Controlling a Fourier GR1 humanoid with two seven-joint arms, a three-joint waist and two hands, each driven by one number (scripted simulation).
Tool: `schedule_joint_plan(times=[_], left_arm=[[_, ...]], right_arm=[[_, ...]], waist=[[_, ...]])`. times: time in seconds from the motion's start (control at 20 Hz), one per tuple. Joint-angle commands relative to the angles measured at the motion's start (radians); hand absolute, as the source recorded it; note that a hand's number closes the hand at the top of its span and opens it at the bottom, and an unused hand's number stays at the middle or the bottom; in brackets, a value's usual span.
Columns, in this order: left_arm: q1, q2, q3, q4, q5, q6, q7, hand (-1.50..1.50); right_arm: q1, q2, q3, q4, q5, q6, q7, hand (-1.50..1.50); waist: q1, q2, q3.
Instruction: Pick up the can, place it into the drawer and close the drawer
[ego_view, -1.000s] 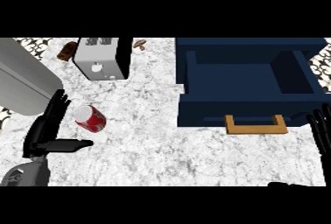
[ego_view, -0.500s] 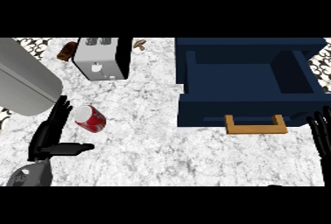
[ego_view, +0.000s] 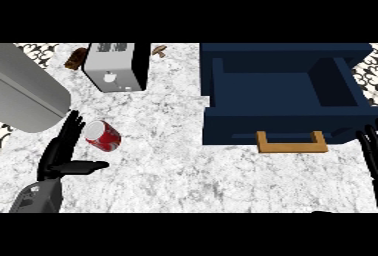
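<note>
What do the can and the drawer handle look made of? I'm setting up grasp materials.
The can looks like painted metal: glossy red side with white marks and a pale silvery top. The drawer handle looks like wood, tan-orange and matte, though it could be plastic. The drawer itself is matte dark blue.

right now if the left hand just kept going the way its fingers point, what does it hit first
Probably the toaster. The left hand is open, its fingers pointing up the view and slightly right, just left of the red can, so they would likely slide past it. Depth is unclear, and the hand may brush the can.
</note>
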Motion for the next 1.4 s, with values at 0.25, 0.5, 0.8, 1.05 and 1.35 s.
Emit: schedule_joint_plan(times=[0.25, 0.5, 0.8, 1.05, 1.35], left_arm=[[-0.125, 0.045, 0.011, 0.251, -0.018, -0.008, -0.128, -1.5], [-0.167, 0.018, 0.009, 0.273, -0.007, 0.028, -0.107, -1.5], [-0.227, 0.015, 0.011, 0.41, -0.026, 0.052, -0.174, -1.5], [-0.263, 0.014, 0.001, 0.379, -0.013, 0.048, -0.125, -1.5], [-0.238, -0.02, -0.021, 0.37, -0.015, 0.027, -0.163, -1.5]], right_arm=[[0.019, 0.023, 0.005, 0.001, 0.013, 0.021, -0.037, -1.5], [-0.011, -0.003, -0.012, -0.024, -0.016, 0.013, 0.027, -1.5], [0.011, -0.008, -0.027, -0.099, -0.049, 0.021, 0.089, -1.5], [0.07, 0.024, -0.02, -0.09, -0.02, 0.034, 0.025, -1.5], [0.021, -0.012, -0.017, -0.079, -0.049, 0.038, 0.068, -1.5]], waist=[[-0.003, 0.001, 0.0], [-0.002, 0.001, 0.0], [-0.009, 0.003, -0.001], [-0.006, 0.001, 0.0], [-0.002, 0.001, 0.0]])
